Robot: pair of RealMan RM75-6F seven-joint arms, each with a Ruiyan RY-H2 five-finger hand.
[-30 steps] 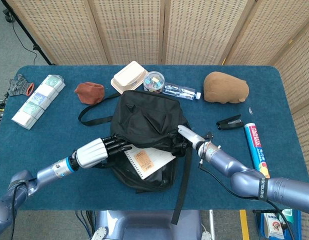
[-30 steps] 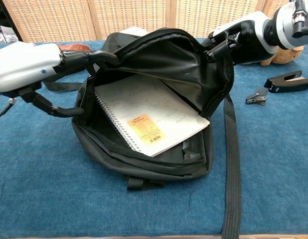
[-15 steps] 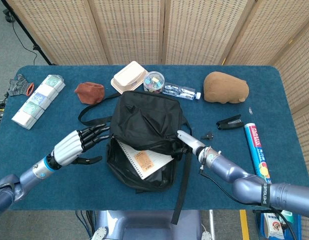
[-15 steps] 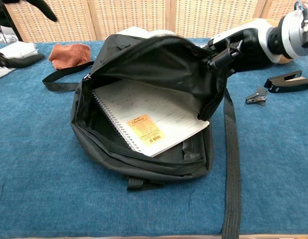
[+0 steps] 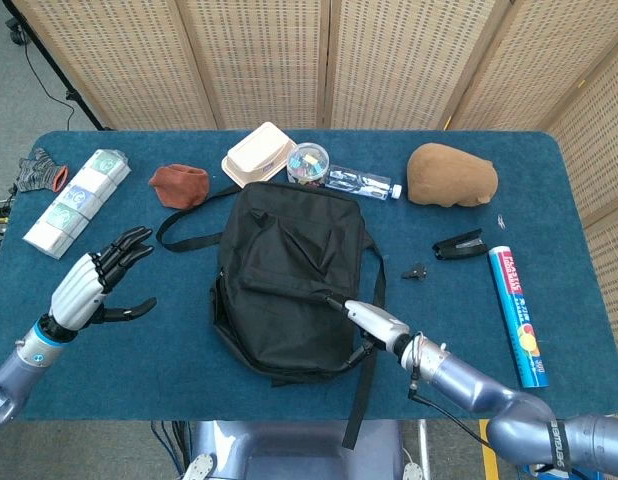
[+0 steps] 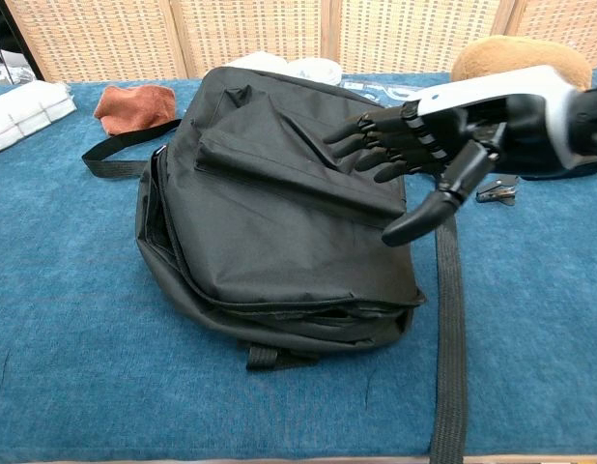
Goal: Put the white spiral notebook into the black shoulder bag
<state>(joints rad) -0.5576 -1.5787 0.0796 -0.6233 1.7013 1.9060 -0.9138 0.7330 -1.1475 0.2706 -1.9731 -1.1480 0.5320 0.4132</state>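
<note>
The black shoulder bag (image 5: 289, 270) lies flat in the middle of the blue table, its flap down over the opening (image 6: 279, 203). The white spiral notebook shows in neither view; the flap hides the inside. My right hand (image 5: 370, 322) hovers at the bag's near right corner, fingers spread over the flap and thumb pointing down (image 6: 429, 145), holding nothing. My left hand (image 5: 94, 280) floats well to the left of the bag, fingers apart and empty. It is out of the chest view. The bag's strap (image 6: 448, 319) runs down toward the front edge.
Along the back stand a rust cloth (image 5: 179, 185), a white box (image 5: 259, 155), a round clip tub (image 5: 308, 162), a bottle (image 5: 361, 183) and a brown lump (image 5: 452, 175). A stapler (image 5: 459, 243), staple remover (image 5: 414, 270) and tube (image 5: 517, 310) lie right; tissue packs (image 5: 77, 200) left.
The flap has dropped over the notebook, which no longer shows. My right hand let go of the flap and came nearer. My left hand pulled away to the left.
</note>
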